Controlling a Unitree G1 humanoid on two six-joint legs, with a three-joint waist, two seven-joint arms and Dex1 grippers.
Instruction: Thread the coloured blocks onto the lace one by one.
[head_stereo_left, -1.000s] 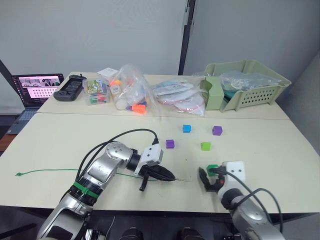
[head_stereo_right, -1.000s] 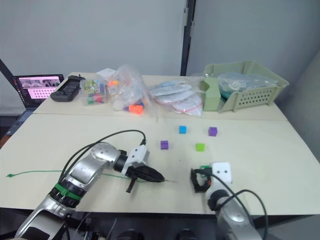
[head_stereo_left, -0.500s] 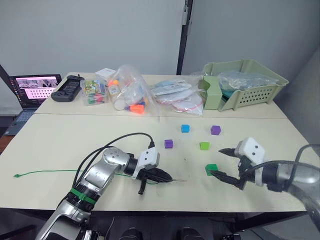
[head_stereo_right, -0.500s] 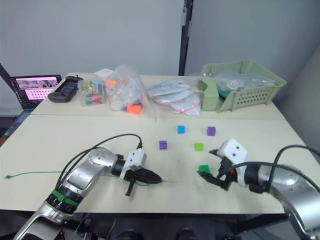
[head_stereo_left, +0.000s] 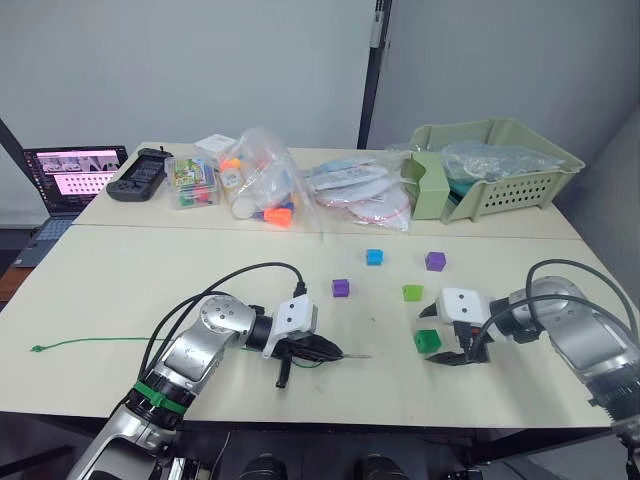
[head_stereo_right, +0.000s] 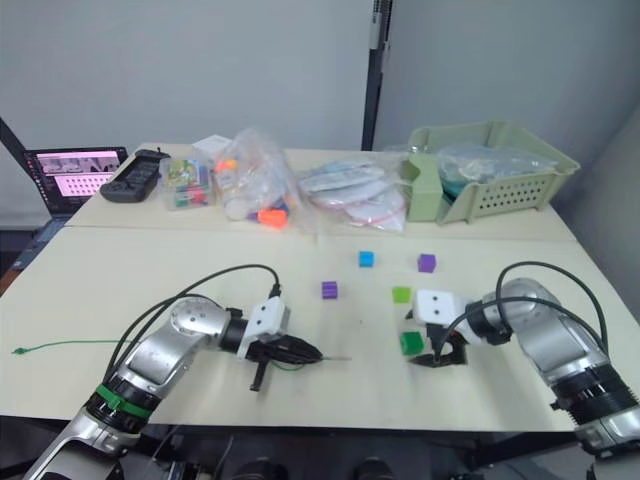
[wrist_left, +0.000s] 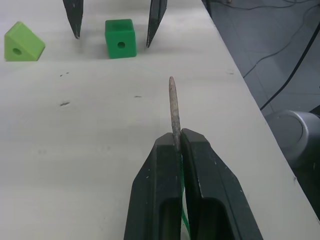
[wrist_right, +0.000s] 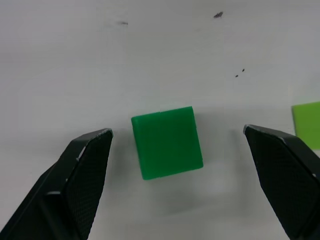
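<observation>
The counter (head_stereo_left: 120, 280) is a wide cream surface. At its far edge stand a pale green basket (head_stereo_left: 500, 170), a row of clear bags (head_stereo_left: 300, 190) with orange toys and a laptop (head_stereo_left: 70, 180).

The left hand (head_stereo_left: 335, 351) lies low on the counter near the front edge. Its two black fingers (wrist_left: 160, 200) are closed on the lace (head_stereo_left: 100, 341), just behind the stiff grey tip (wrist_left: 173, 107). The tip points toward the right hand. The green cord runs away over the counter to the robot's left.

The right hand (head_stereo_left: 436, 336) is open, with one finger on each side of the dark green block (wrist_right: 166, 142). In the right wrist view the fingertips (wrist_right: 92, 150) are apart from the block and do not touch it.

The dark green block sits on the counter, with a round hole in its side. The lime green block (head_stereo_left: 412, 292) is just behind it. Farther back are one purple block (head_stereo_left: 340, 288), the blue block (head_stereo_left: 374, 257) and the other purple block (head_stereo_left: 434, 261), all apart from each other.
</observation>
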